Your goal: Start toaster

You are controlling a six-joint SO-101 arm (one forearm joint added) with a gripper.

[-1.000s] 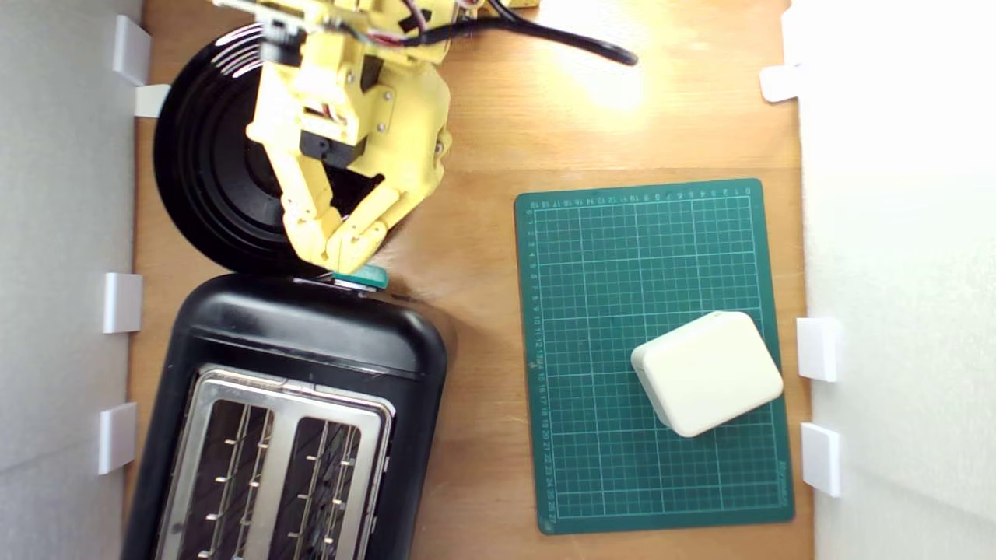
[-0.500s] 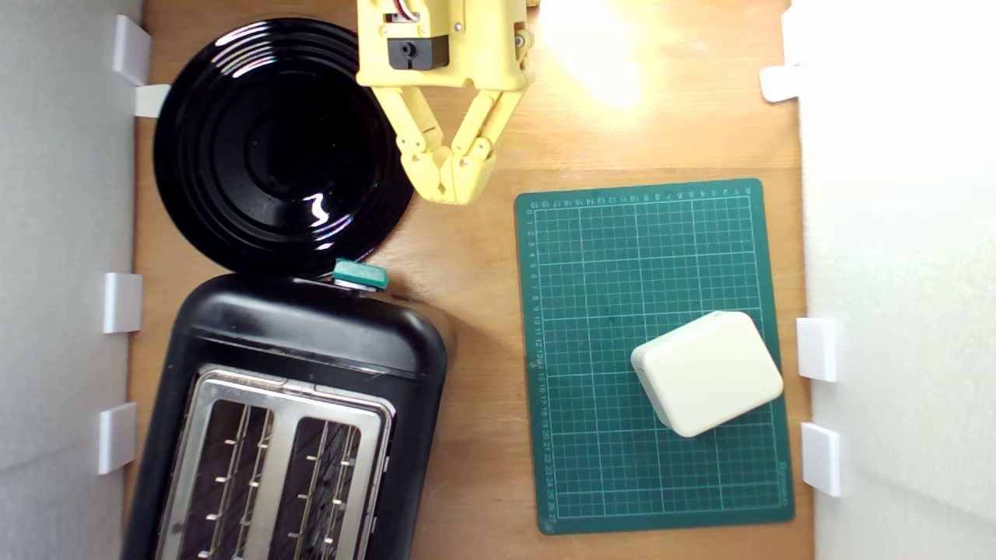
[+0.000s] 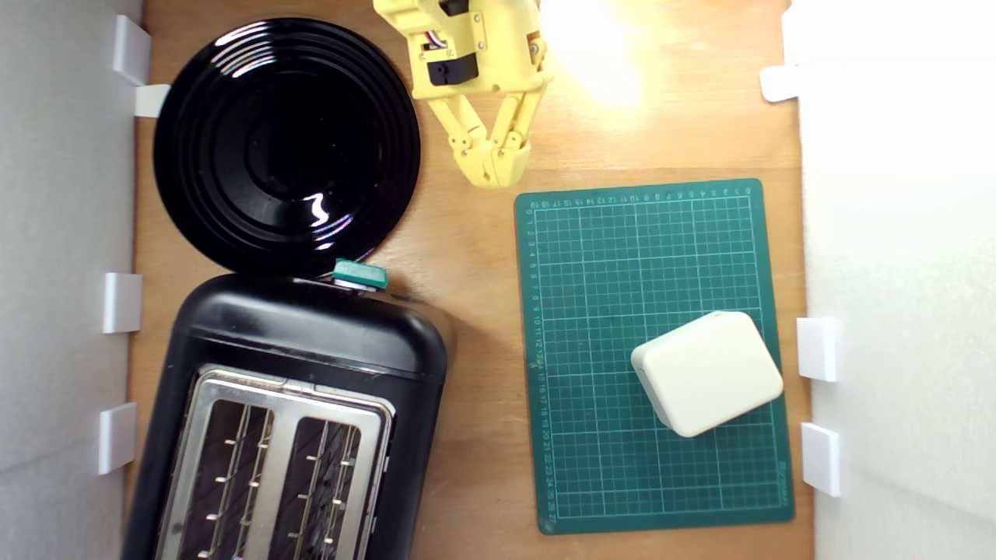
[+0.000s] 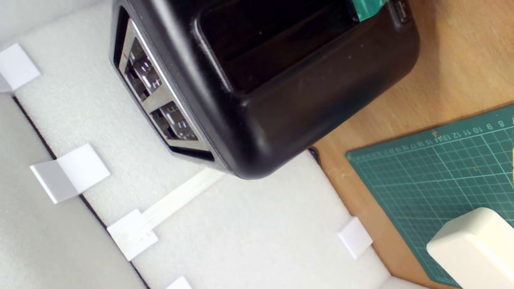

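The toaster point(image 3: 288, 420) stands at about 7 o'clock in the exterior view, on the wooden desk point(image 3: 467, 257), close to the white foam wall point(image 3: 62, 233) on the exterior view's left. It is glossy black, with a silver top frame and two slots with wire grilles. Its small teal lever point(image 3: 360, 274) is on the end that faces 12 o'clock, just beside the rim of the round black ribbed plate point(image 3: 286, 144), which lies at about 11 o'clock.

The yellow claw point(image 3: 492, 173) hangs at about 12 o'clock, over bare wood between the plate and the green cutting mat point(image 3: 654, 354). Its two fingers come together at the tips, so it is narrow and holds nothing. It is well apart from the toaster and the lever.

The mat fills the area from 2 to 5 o'clock, and a cream rounded box point(image 3: 706, 372) rests on it near its 4 o'clock corner.

In the wrist view the toaster point(image 4: 257, 80) is seen from its lever end, with the teal lever point(image 4: 367, 8) at the frame edge, and a part of the mat point(image 4: 433, 168) and the cream box point(image 4: 474, 249) also appear.
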